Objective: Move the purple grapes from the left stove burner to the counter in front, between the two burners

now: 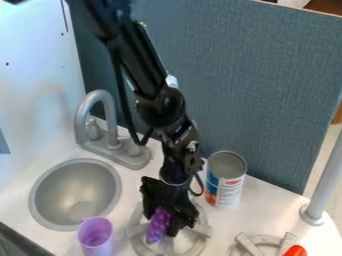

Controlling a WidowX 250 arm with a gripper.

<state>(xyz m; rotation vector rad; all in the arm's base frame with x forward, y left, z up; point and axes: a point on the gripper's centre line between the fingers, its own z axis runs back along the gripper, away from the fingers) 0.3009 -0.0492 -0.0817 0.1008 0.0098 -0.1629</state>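
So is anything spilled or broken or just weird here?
Nothing looks spilled or broken. The cup and the can stand upright. One slightly funny thing: the black tool has a purple toy that looks like grapes between its fingers, down at the stove burner, an odd spot for fruit.

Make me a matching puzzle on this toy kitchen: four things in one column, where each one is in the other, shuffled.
1. Purple bumpy toy
2. Lilac cup
3. Tin can
4. Faucet

A. Upright, near the blue-grey panel
B. Behind the round sink
C. In the gripper, over a burner
D. Between sink and burner

Pairs: 1-C, 2-D, 3-A, 4-B
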